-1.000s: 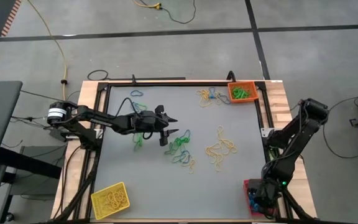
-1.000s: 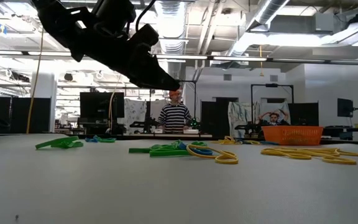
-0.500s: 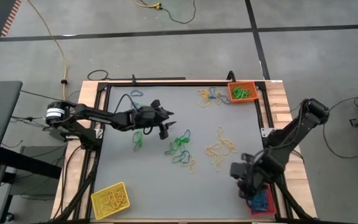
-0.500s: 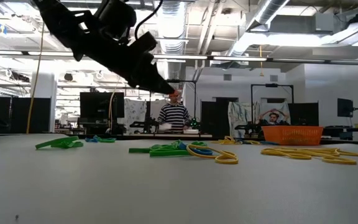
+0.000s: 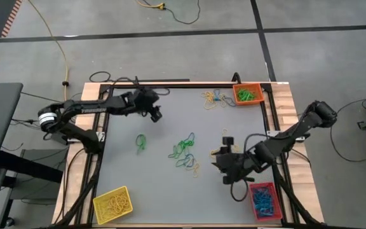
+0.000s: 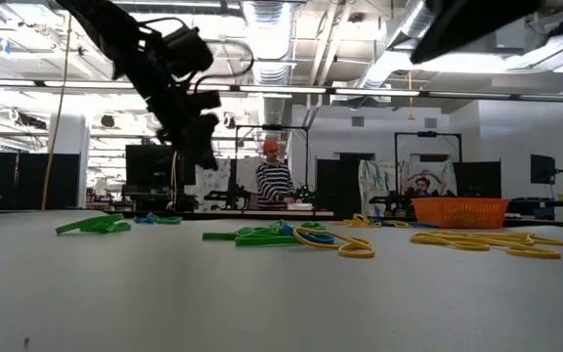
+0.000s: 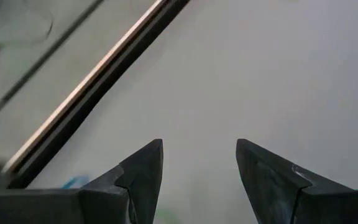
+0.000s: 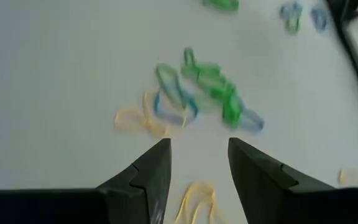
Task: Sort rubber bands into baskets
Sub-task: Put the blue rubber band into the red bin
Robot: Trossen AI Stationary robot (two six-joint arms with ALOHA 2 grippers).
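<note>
Rubber bands lie loose on the grey mat: a green one, a green, blue and yellow cluster, a yellow heap and a small far group. The orange basket holds green bands, the yellow basket yellow ones, the red basket blue ones. My left gripper hangs open and empty above the mat's far left part. My right gripper is open and empty, raised beside the yellow heap and pointing toward the mixed cluster.
A dark frame rail borders the mat close to my left gripper. Wooden table strips flank the mat. A yellow cable runs over the floor beyond the table. In the low view a person stands far behind the table.
My left gripper has swung from above the mat's middle toward the far left corner and tipped down from pointing nearly level. My right gripper has left the red basket, rising and travelling toward the mat's middle while rolling its wrist. Neither finger gap has visibly changed.
</note>
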